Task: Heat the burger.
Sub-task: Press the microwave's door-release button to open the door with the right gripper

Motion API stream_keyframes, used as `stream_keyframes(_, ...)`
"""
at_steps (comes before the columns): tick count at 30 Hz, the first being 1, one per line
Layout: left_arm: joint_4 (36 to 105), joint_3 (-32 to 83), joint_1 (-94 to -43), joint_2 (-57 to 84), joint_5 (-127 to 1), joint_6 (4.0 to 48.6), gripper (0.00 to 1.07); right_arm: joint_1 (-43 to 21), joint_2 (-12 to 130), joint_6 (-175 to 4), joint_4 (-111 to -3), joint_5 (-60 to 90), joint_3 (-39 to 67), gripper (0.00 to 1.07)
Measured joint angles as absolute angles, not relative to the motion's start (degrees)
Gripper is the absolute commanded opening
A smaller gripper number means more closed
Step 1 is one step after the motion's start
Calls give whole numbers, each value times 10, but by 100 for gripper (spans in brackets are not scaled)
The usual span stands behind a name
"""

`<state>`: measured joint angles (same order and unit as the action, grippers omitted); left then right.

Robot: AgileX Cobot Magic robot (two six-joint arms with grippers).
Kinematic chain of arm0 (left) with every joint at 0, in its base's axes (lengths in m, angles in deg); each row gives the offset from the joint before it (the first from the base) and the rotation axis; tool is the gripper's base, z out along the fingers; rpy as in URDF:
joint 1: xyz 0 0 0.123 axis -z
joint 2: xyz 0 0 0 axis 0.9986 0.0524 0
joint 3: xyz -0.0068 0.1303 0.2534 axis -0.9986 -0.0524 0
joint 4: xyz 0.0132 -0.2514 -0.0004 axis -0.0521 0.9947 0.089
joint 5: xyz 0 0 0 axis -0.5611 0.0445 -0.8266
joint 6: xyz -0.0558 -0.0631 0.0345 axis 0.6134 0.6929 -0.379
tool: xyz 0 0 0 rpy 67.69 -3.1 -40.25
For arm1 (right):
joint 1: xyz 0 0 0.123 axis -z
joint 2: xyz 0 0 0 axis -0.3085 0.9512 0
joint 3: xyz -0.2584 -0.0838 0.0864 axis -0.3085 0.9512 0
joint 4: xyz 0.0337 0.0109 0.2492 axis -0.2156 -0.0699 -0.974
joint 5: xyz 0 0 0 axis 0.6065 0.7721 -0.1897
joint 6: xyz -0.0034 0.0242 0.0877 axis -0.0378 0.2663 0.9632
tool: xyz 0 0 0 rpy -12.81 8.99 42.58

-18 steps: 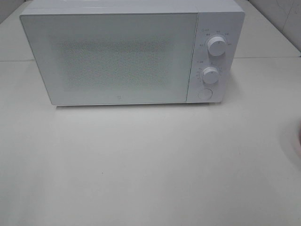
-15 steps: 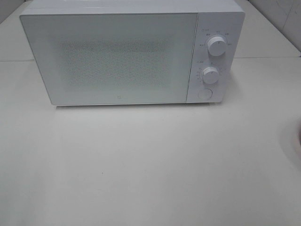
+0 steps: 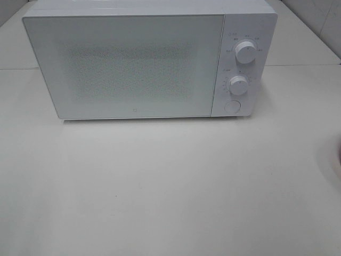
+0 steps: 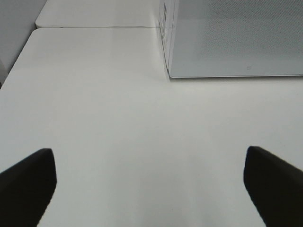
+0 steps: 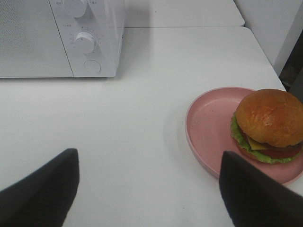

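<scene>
Left fingers point(image 4: 28, 184) and right fingers point(image 5: 42, 189) both stand wide apart, holding nothing. The small round golden-bunned burger point(image 5: 270, 124) sits on a round pink plate point(image 5: 208, 123) at the right side of the white desk point(image 5: 151, 94), ahead of the right fingers, so these look the nearer pair.

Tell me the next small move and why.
Probably move the right gripper toward the microwave's round button, likely the door release: the door is shut, the burger sits on the pink plate, and that gripper is open and empty.

Mock kitchen, prob. lab bench — white microwave point(image 3: 133, 64) w/ dials point(image 3: 245, 52), plain white tables point(image 3: 170, 186)
</scene>
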<state>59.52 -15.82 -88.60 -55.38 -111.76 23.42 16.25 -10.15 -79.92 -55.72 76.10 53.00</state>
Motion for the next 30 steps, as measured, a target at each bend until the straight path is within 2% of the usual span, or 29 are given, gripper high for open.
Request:
stream_keyframes(4,595,-158,-886,-554,-1118,234,105,162,-99,-800,-557,755,527,75)
stream_keyframes(9,595,-158,-886,-554,-1118,234,105,162,-44,-819,-557,656,516,71)
stream_keyframes(11,595,-158,-886,-554,-1118,234,105,162,-9,-833,-557,594,516,58)
stream_keyframes(12,595,-158,-886,-554,-1118,234,105,162,-9,-833,-557,594,516,58)
stream_keyframes(14,595,-158,-886,-554,-1118,234,105,162,60,-873,-557,483,516,35)
stream_keyframes(15,595,-158,-886,-554,-1118,234,105,162,60,-873,-557,483,516,35)
stream_keyframes(16,595,-158,-886,-554,-1118,234,105,162,74,-879,-557,454,516,16)
stream_keyframes(17,595,-158,-886,-554,-1118,234,105,162,93,-886,-557,428,516,5)
stream_keyframes(18,595,-158,-886,-554,-1118,234,105,162,93,-886,-557,428,516,5)
stream_keyframes(19,595,-158,-886,-554,-1118,234,105,162,123,-889,-557,383,516,0)
stream_keyframes(30,595,-158,-886,-554,-1118,234,105,162,257,-881,-558,168,554,0)
